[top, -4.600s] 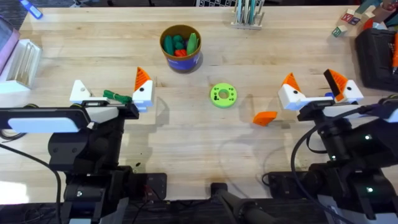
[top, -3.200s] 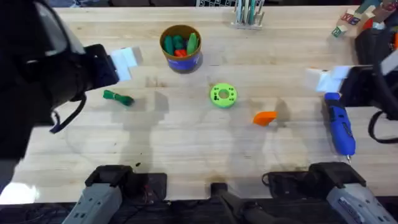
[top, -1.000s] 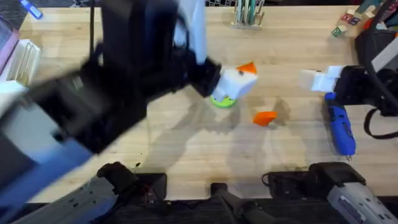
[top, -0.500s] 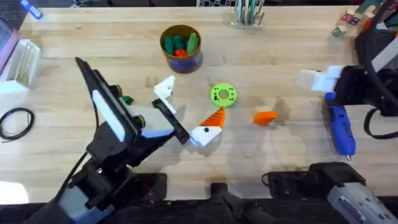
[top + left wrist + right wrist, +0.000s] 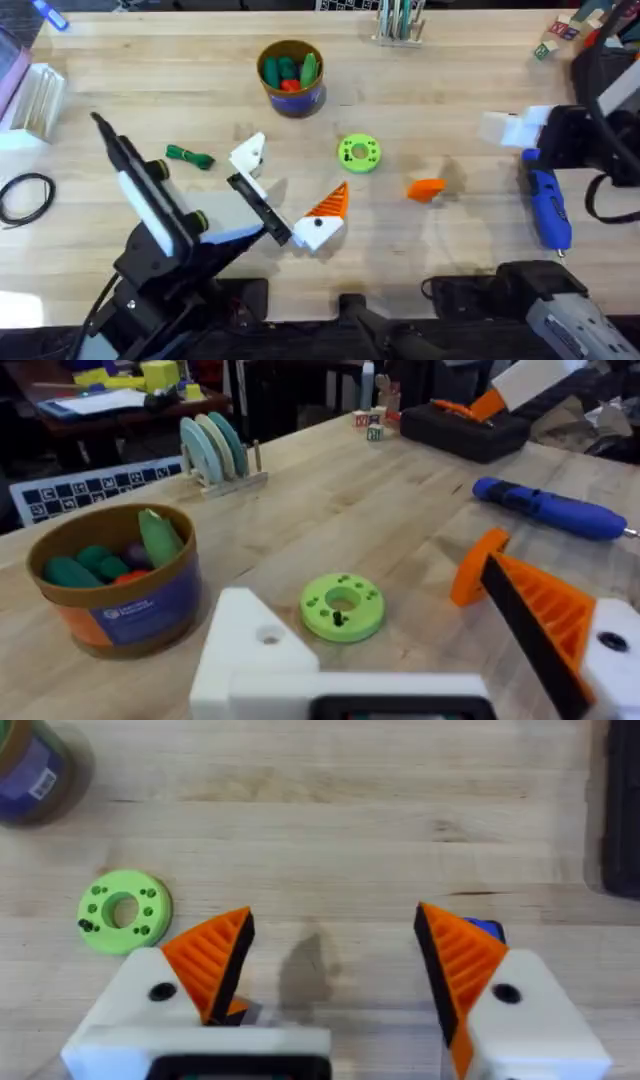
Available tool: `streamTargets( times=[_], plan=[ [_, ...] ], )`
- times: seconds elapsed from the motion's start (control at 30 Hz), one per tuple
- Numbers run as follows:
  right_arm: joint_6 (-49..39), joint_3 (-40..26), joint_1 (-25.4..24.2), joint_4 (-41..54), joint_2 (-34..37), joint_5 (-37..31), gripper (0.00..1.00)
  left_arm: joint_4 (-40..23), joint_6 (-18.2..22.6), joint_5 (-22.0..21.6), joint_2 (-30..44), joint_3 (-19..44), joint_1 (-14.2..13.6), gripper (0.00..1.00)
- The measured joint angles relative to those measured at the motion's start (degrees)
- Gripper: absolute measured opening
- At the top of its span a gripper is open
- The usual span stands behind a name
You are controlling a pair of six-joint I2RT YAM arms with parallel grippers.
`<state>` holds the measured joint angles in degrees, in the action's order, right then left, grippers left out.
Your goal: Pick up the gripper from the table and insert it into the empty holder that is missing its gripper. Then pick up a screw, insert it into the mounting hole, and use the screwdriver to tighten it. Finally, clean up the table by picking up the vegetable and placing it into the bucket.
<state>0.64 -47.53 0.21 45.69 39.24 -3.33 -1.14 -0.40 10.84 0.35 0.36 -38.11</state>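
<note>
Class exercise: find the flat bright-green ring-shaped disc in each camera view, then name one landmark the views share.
Overhead: the flat bright-green ring-shaped disc lies mid-table, before the round bucket with tan rim and blue body.
Left wrist: centre, beside the bucket.
Right wrist: at left, bucket at the corner.
Shared landmark: the bucket.

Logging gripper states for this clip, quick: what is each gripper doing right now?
Left gripper: open, holding nothing; one white holder lacks its orange pad.
Right gripper: open, holding nothing, above the table.
</note>
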Motion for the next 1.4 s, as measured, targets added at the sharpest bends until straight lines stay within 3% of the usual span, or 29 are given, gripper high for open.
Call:
streamTargets(
  times=[0.13,0.9,1.13,1.4],
  plan=[
    [0.01,0.0,0.0,0.0,-0.01,0.0,0.992,-2.75,0.0,-0.11,0.08,0.0,0.0,0.986],
    [-1.21,0.0,0.0,-0.81,0.04,0.53,0.992,-2.77,0.0,-0.16,0.07,0.0,0.0,0.985],
    [-18.39,0.0,4.57,4.92,2.59,13.56,0.992,-2.78,0.0,-0.16,0.07,0.0,0.0,0.985],
    [-26.91,0.0,10.95,14.56,6.42,16.11,0.992,-2.76,0.0,-0.16,0.07,0.0,0.0,0.986]
  ],
)
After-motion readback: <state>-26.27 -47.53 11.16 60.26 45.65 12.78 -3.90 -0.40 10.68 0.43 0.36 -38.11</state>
